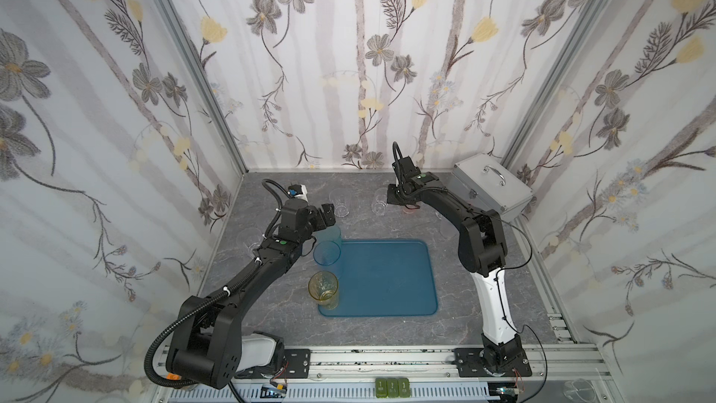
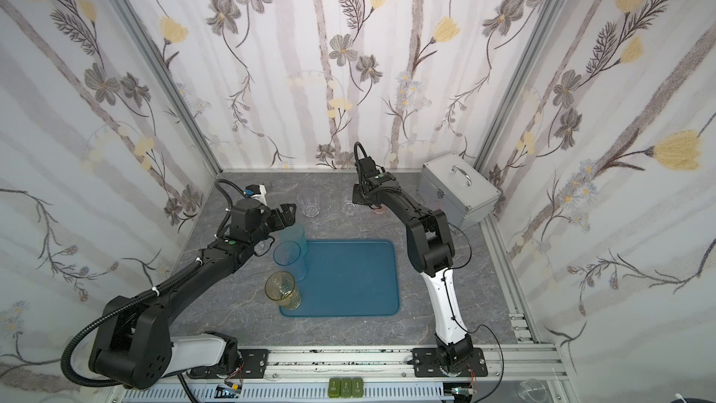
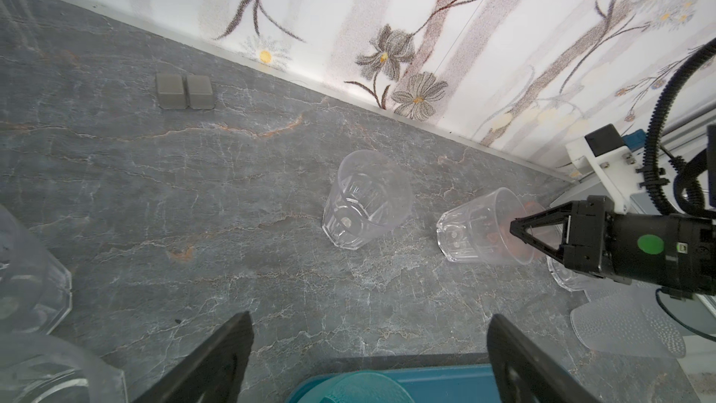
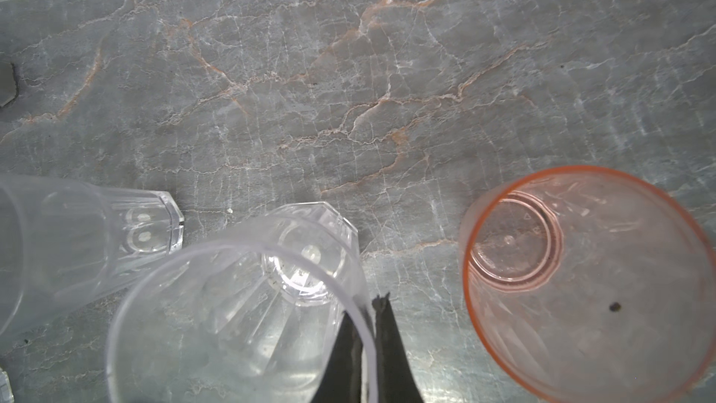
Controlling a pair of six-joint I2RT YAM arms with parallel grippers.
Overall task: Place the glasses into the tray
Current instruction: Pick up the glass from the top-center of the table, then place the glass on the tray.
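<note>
Right tool (image 4: 368, 308) — clamped on clear glass (image 4: 240, 304) rim

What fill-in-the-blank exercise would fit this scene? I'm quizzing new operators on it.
The right gripper is shut on the rim of a faceted glass that is ___, not tinted.
The neighbouring glass is tinted ___.
The left gripper is ___.
The silver case has a ___ on top.
Missing words: clear, pink, open, handle.
</note>
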